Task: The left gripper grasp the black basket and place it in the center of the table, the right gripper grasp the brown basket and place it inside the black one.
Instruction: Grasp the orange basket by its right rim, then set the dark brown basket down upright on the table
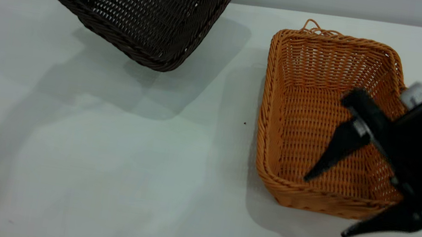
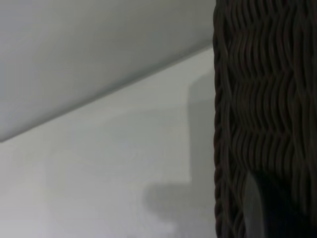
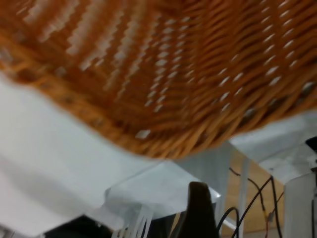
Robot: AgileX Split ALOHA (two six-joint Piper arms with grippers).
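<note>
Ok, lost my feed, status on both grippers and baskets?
Right gripper open, straddling brown basket's near wall. Black basket tilted up off the table, far left; left gripper not visible from outside. Centre unobstructed.

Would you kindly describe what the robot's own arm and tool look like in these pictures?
Only the right arm shows clearly. The right tool is matte black, with two long tapering pointed fingers on a black crossbar. Behind it sit a blocky black body with a tiny green light and a pale grey cylindrical part. The left tool shows only as a dark blurred shape.
</note>
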